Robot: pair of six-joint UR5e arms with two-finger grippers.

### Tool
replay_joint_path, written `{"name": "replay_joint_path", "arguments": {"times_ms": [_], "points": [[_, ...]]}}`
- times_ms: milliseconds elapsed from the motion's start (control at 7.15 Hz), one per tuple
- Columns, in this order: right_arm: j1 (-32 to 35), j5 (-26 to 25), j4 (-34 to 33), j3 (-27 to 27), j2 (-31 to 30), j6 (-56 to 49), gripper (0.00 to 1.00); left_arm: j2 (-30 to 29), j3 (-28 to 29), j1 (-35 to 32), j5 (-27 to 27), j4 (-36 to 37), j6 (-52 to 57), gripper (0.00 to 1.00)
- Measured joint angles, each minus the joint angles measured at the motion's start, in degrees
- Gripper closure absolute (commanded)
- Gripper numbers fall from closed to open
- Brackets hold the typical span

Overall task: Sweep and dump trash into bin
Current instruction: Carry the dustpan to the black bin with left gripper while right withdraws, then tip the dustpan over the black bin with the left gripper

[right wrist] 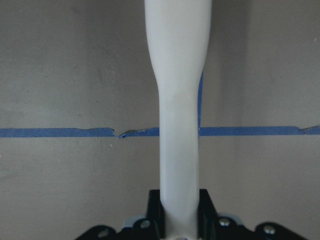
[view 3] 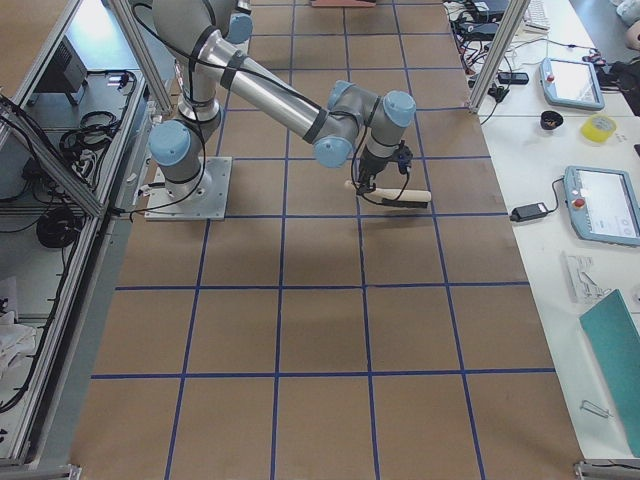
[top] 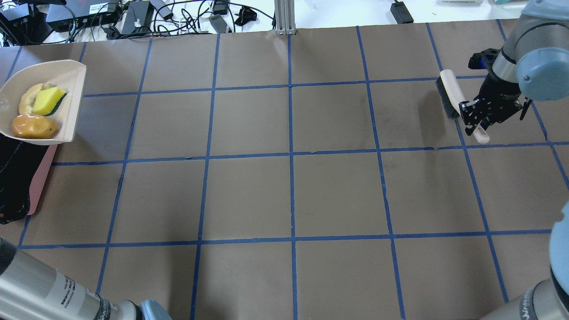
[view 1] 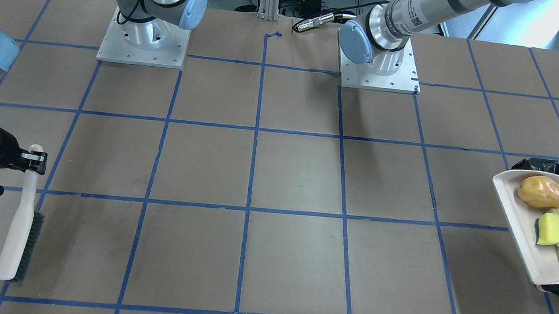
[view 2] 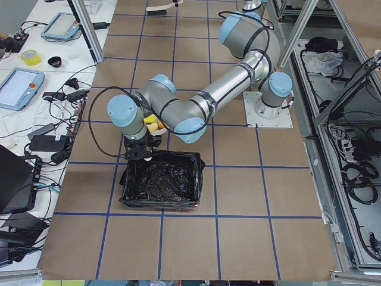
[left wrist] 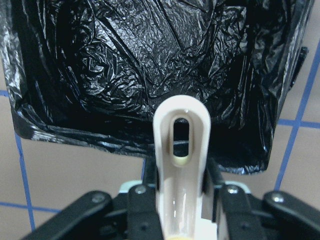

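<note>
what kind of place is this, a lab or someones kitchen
Most likely a robotics lab or test cell, not a kitchen. The left arm and right arm are bolted on metal plates to a table marked with a blue tape grid, and teach pendants and cables lie beside it.

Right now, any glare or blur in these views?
Left wrist: glare streaks on the glossy bin liner, and the dustpan handle blurs nearest the lens. Right wrist: brush handle washed out white. Overhead: far desk blown out.
</note>
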Motion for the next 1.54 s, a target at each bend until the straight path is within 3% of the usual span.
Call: {"name": "replay_joint_path", "arguments": {"times_ms": [699,1398,1538], "points": [[-0.2,0.17,-3.75,4.16,-1.24,1.27,1.0,-5.94,9.07,9.42,0.72,1.73,7.85,1.0],[-0.16,0.69,-5.87,5.86,-1.66,-1.41,1.0,-10.13,16.23,13.12,6.01,6.2,15.61,1.0],[-0.16,0.7,-6.7,5.91,-1.64,-1.48,0.92,-10.14,16.16,13.16,6.89,8.04,16.78,1.0]]}}
